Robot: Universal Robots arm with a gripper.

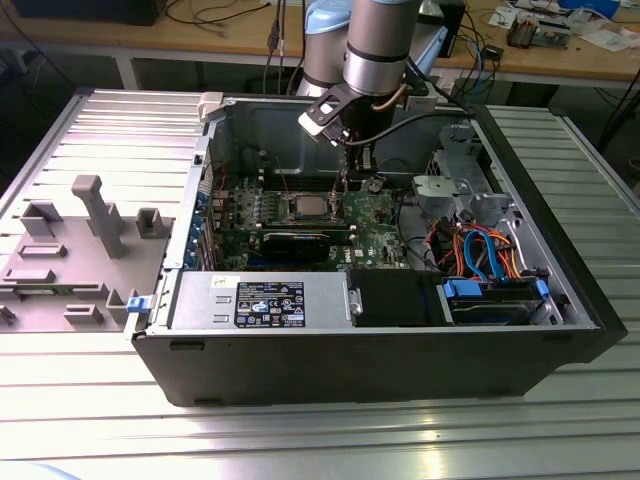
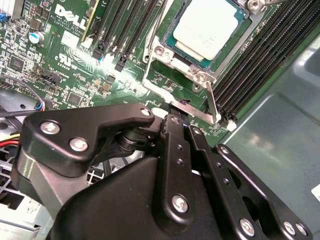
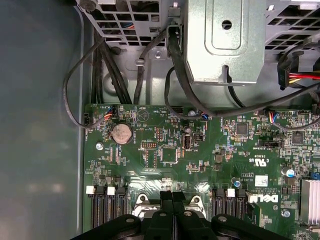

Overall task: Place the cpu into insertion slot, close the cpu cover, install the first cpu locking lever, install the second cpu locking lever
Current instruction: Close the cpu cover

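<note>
Closed black fingers (image 2: 175, 135) sit beside the insertion slot (image 2: 172, 57); cpu (image 2: 207, 27) lies in it.

The open case (image 1: 380, 350) leaves room above the insertion slot (image 2: 161, 51), with memory slots (image 2: 260, 60) close on both sides.

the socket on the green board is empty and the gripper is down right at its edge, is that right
Not quite. The socket is not empty: the second wrist view shows the silver chip sitting in it. The rest holds: the gripper is down right at the socket's edge, over the green board.
</note>
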